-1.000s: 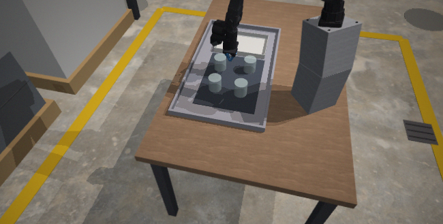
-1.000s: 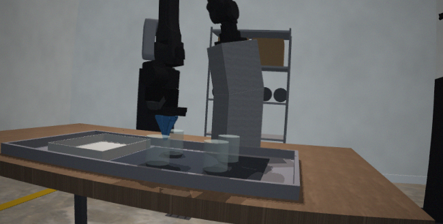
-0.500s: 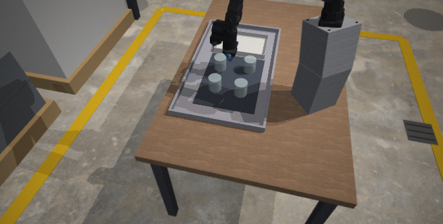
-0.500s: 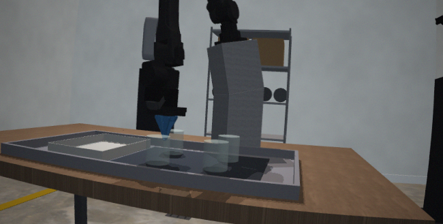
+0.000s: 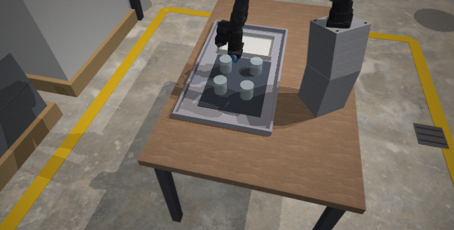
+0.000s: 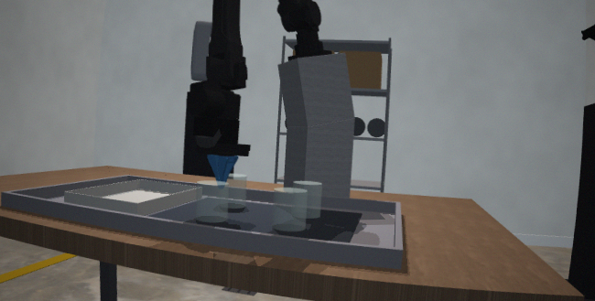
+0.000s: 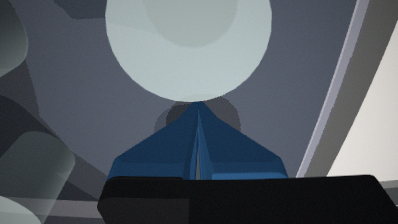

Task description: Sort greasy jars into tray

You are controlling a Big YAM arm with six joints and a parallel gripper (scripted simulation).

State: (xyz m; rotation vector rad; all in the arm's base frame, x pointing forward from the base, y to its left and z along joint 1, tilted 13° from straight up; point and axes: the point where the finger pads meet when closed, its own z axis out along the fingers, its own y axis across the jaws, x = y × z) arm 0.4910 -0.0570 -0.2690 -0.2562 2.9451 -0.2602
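Note:
Four pale glass jars stand mouth down on the dark drying mat: back left, back right, front left and front right. My gripper has its blue fingers shut with nothing between them. Its tip sits low beside the back left jar, on its right side, at about the jar's top height. In the wrist view the fingertips touch or nearly touch the rim of that jar. The white-floored tray lies behind the mat and holds no jar.
Mat and tray sit inside a grey rimmed steel top on a wooden table. The arm's tall grey pedestal stands to the right of it. The tray's rim runs close on the gripper's right in the wrist view.

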